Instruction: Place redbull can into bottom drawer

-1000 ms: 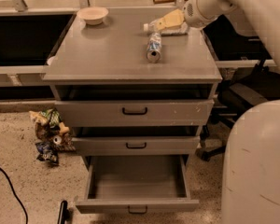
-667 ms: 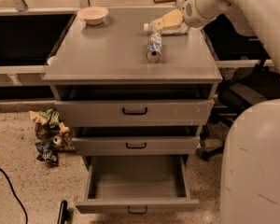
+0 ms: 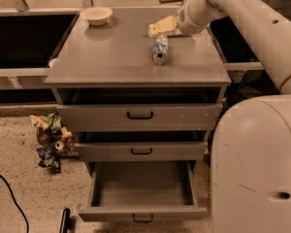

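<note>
The redbull can [image 3: 159,50] lies on its side on the grey cabinet top [image 3: 111,57], right of centre, with one silver end facing me. My gripper [image 3: 158,28] hovers just behind the can, low over the top, pointing left, and it holds nothing that I can see. The bottom drawer [image 3: 143,212] is pulled out and its inside is bare; the black handle shows on its front. The can is apart from the gripper.
A small pale bowl [image 3: 96,15] stands at the back left of the cabinet top. The two upper drawers [image 3: 139,116] are slightly ajar. Crumpled snack bags [image 3: 51,137] lie on the floor at the left. My white arm [image 3: 257,169] fills the lower right.
</note>
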`<state>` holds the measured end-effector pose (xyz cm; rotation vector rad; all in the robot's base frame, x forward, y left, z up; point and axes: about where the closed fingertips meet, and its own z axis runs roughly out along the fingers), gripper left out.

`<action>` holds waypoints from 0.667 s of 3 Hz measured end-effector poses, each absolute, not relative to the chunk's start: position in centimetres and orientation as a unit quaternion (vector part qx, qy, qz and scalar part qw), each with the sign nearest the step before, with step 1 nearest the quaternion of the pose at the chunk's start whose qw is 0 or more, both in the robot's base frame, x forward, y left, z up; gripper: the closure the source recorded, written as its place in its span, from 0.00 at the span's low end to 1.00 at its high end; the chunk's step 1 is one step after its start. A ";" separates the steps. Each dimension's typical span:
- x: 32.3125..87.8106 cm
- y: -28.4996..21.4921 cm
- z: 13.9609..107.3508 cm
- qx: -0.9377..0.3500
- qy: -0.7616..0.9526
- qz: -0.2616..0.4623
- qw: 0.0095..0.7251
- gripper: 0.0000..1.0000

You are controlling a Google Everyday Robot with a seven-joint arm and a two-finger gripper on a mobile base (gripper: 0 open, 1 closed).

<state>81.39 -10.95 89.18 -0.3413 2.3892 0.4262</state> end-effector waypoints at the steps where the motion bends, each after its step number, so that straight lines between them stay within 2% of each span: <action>1: 81.9 -9.9 87.6 -0.119 0.925 0.168 0.321 0.00; 2: 82.4 -9.1 86.2 -0.113 0.931 0.167 0.305 0.00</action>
